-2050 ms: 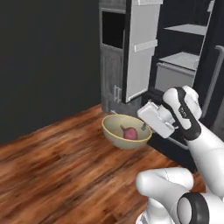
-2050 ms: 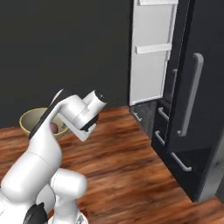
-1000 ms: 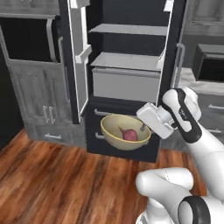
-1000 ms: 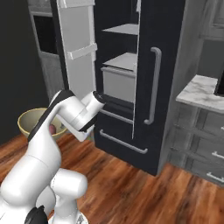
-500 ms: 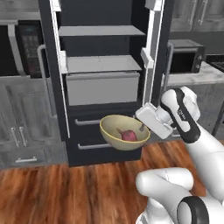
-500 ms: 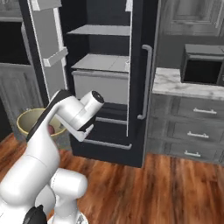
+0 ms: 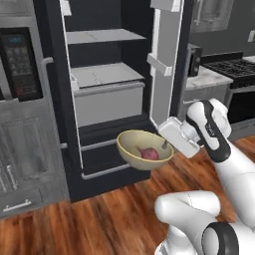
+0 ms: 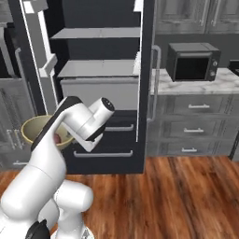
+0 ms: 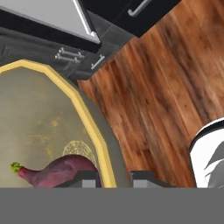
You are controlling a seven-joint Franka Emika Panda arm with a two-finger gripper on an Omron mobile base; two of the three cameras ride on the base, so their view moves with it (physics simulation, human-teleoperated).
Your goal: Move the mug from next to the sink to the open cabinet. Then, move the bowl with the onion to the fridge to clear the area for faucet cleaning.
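Gripper is clamped on the rim of the olive-yellow bowl, held in front of the open fridge below its pale shelves, the rigid, probably light bowl carrying a loose red onion liable to roll if tilted.

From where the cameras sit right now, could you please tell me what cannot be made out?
- Gripper grip on the bowl rim: hand view's bottom edge cuts off the fingertips.
- Onion: right base view, mostly hidden behind the arm.
- Fridge bottom drawers: left base view, partly blocked by the bowl.
- Fridge top: cut off by the upper edge in both base views.
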